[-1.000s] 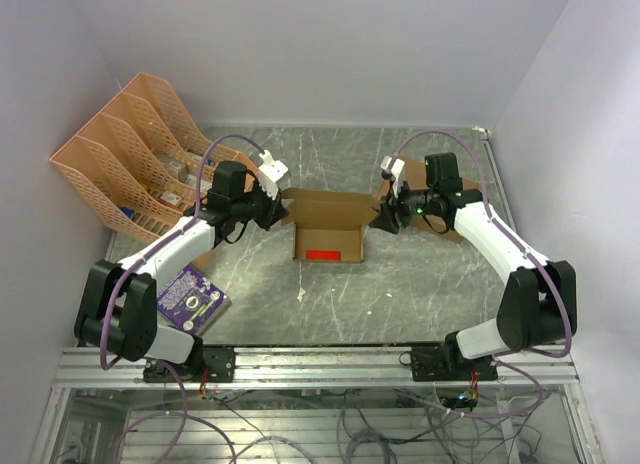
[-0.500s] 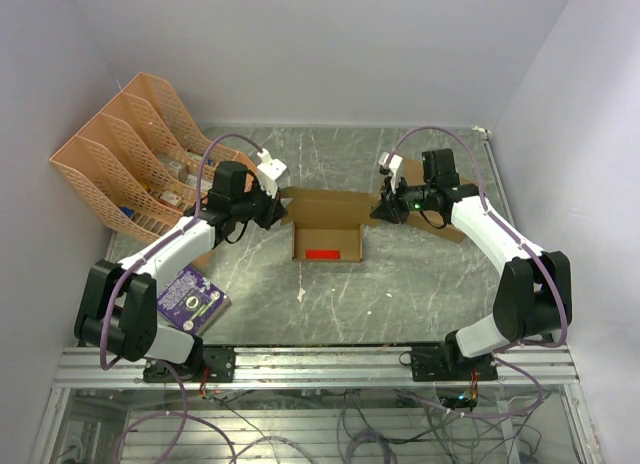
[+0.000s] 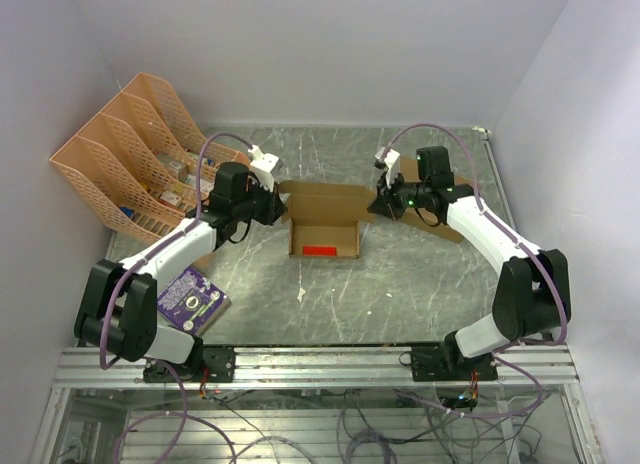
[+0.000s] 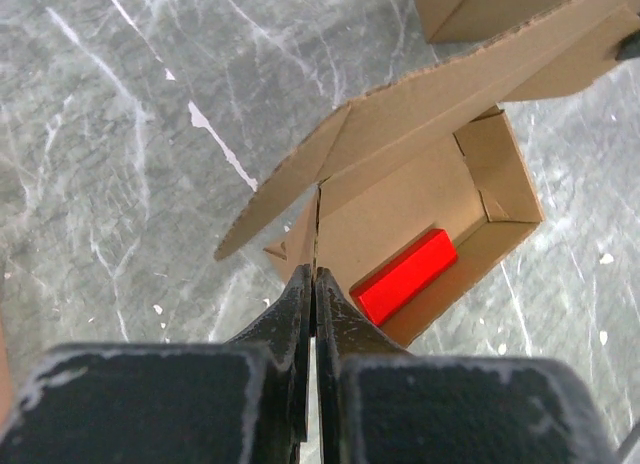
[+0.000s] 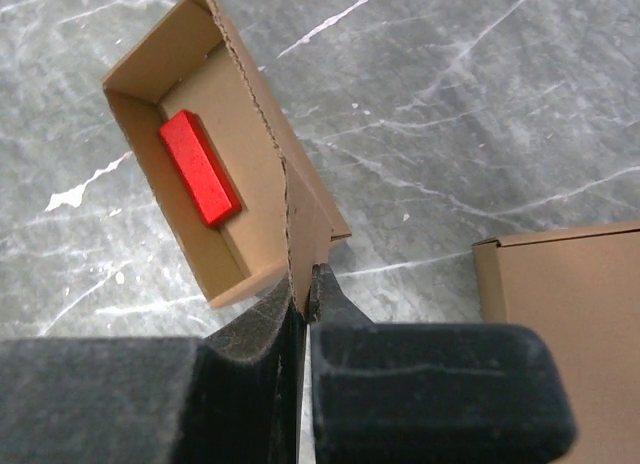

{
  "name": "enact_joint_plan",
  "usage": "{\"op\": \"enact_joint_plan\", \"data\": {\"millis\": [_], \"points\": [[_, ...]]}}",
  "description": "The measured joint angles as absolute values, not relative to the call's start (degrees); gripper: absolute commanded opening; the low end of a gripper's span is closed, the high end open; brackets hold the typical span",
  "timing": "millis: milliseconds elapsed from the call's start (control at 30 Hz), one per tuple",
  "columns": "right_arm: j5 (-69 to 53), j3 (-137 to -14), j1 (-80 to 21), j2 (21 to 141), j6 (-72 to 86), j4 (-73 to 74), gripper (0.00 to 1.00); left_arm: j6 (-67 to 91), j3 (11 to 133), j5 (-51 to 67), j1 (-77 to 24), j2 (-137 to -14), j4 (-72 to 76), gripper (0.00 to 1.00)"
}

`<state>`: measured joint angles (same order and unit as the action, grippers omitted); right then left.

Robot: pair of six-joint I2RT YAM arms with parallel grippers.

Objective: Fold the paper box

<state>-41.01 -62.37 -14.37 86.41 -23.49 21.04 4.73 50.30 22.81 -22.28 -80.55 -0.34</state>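
The paper box (image 3: 325,229) is brown cardboard, an open narrow tray with its lid raised at the back, in mid-table. A red block (image 3: 321,252) lies inside it, also seen in the left wrist view (image 4: 405,276) and the right wrist view (image 5: 199,167). My left gripper (image 3: 273,208) is shut on the lid's left side flap (image 4: 317,239). My right gripper (image 3: 381,202) is shut on the lid's right side flap (image 5: 308,229). Both hold the lid up over the tray (image 4: 500,174).
Orange mesh file racks (image 3: 130,154) stand at the back left. A purple packet (image 3: 188,298) lies by the left arm's base. A larger flat brown cardboard box (image 5: 570,314) lies under the right arm, and shows in the left wrist view (image 4: 480,9).
Both grippers have moved slightly, and the right one has shut on the lid's right side flap. The lid stands more upright than a second ago. The tray has shifted slightly back.
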Motion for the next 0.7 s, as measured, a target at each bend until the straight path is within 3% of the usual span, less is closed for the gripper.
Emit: {"op": "enact_joint_plan", "data": {"millis": [700], "points": [[-16.51,-67.72,-22.57,99.48,-3.97,-0.78,0.00,17.74,53.06,-5.19,-27.38,-90.08,9.28,0.07]]}}
